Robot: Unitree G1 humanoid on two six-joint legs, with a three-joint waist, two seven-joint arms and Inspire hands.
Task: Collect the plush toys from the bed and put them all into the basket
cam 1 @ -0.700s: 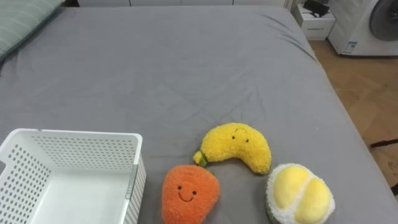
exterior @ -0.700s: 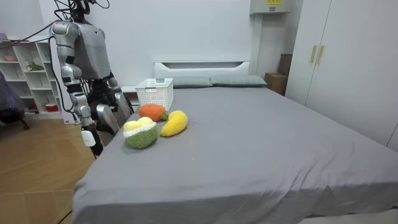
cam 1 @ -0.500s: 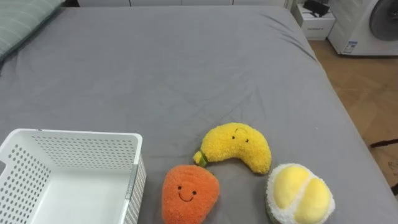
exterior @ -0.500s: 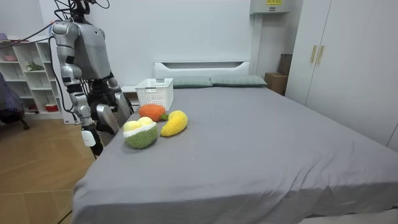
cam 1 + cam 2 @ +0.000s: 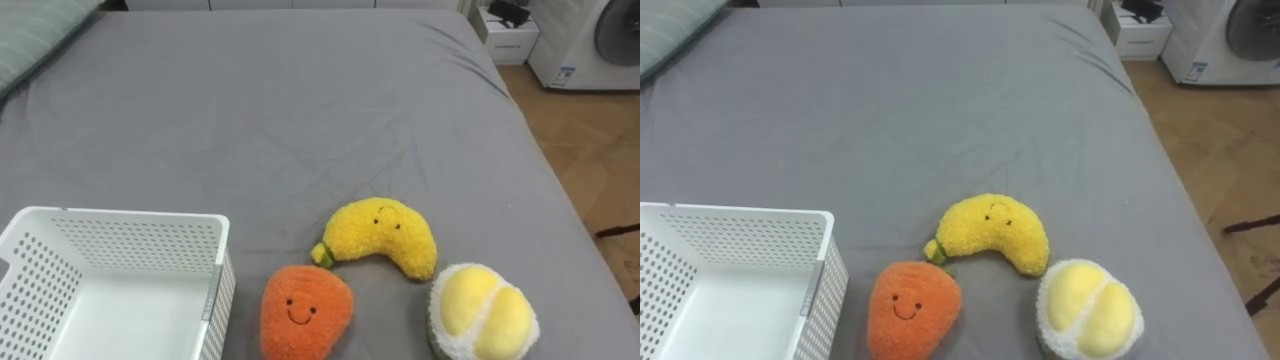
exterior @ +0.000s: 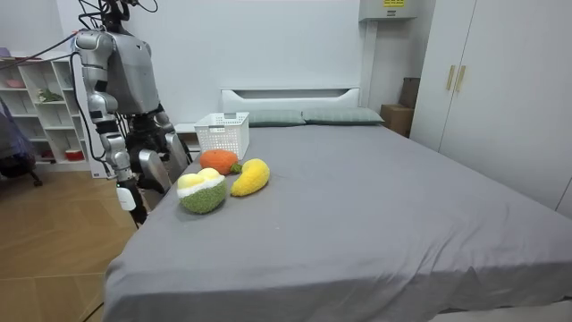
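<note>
- The bed [image 5: 250,100] has a plain grey sheet and takes up most of the eye views.
- Three plush toys lie on it in the lower middle and lower right of the eye views, all outside the basket [image 5: 120,215].
- The carrot [image 5: 305,310] is orange with a stitched smile, at the bottom centre, just beside the basket's right wall.
- The banana [image 5: 385,235] is yellow with a small face. It is above and right of the carrot, and its stem end touches the carrot's top.
- The durian [image 5: 483,312] is a round toy with pale yellow lobes in a greenish shell, in the lower right corner, close to the banana.
- The basket is white and perforated, in the lower left corner, with nothing inside.
- A pillow [image 5: 30,35] sits in the upper left corner and a washer [image 5: 600,40] in the upper right.
- In the room view the robot stands at the bed's side, at the left of the frame, near the toys.
- Its right hand [image 6: 128,198] hangs low by the mattress edge (too small to tell whether the fingers are apart or curled) and touches no toy.
</note>
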